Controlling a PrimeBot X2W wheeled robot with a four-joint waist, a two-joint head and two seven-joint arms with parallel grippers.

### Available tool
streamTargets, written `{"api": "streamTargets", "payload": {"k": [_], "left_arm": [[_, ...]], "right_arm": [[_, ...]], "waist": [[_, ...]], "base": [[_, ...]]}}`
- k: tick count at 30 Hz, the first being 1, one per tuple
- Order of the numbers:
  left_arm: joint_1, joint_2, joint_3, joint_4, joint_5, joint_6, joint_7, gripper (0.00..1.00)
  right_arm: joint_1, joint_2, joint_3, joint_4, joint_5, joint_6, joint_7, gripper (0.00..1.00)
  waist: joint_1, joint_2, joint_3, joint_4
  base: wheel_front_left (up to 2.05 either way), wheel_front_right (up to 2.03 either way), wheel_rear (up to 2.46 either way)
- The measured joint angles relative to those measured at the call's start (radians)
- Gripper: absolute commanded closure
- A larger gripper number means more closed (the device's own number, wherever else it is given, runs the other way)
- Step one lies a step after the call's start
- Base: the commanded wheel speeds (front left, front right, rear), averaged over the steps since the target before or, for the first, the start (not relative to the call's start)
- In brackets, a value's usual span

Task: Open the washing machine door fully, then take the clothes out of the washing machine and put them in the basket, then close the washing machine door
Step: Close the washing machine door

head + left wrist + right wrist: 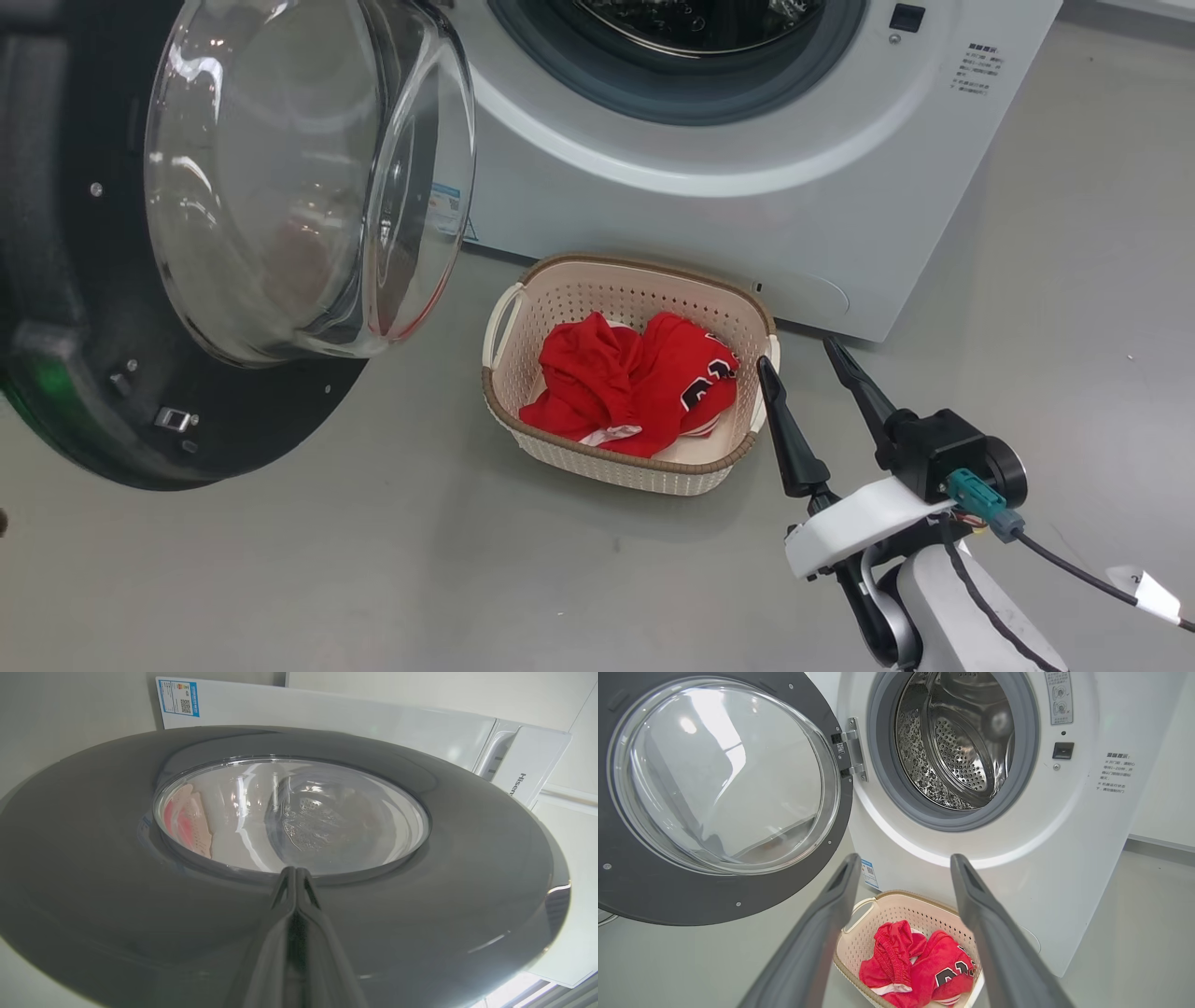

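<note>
There is one big white front-loading washing machine point(747, 187), one round washing machine door point(233, 233) with a wide black rim and a bulging clear glass bowl, and one small cream perforated plastic basket point(607, 471) with a brown rim. The bright red clothes point(625, 392) with white trim lie crumpled together in the basket. How many pieces they are cannot be told, but one carries black-and-white numbers. All stands on a smooth pale grey floor point(373, 560), with the basket just in front of the machine. The door is swung wide to the robot's left, and its glass bowl bulges towards the basket. The basket's long axis runs about along the machine's front. The left end effector point(295, 872) has its two fingers pressed together and holds nothing, the tips at the door's glossy outer face just under the glass. The right end effector point(797, 353) is spread wide and empty, just beside the basket's right end.
</note>
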Motion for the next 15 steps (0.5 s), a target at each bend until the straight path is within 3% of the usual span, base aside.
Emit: {"api": "streamTargets", "payload": {"k": [8, 15], "left_arm": [[0.029, -0.027, 0.006, -0.018, -0.017, -0.038, 0.038, 1.00], [0.057, -0.125, 0.016, -0.045, -0.061, -0.066, 0.081, 1.00]], "right_arm": [[0.010, 0.002, 0.002, -0.005, 0.004, 0.000, 0.000, 0.00], [0.031, 0.002, -0.007, -0.007, 0.010, 0.000, 0.000, 0.00]], "waist": [[0.0000, 0.0000, -0.011, 0.001], [0.0000, 0.0000, -0.024, 0.004]], "base": [[0.00, 0.00, 0.00], [0.00, 0.00, 0.00]]}}
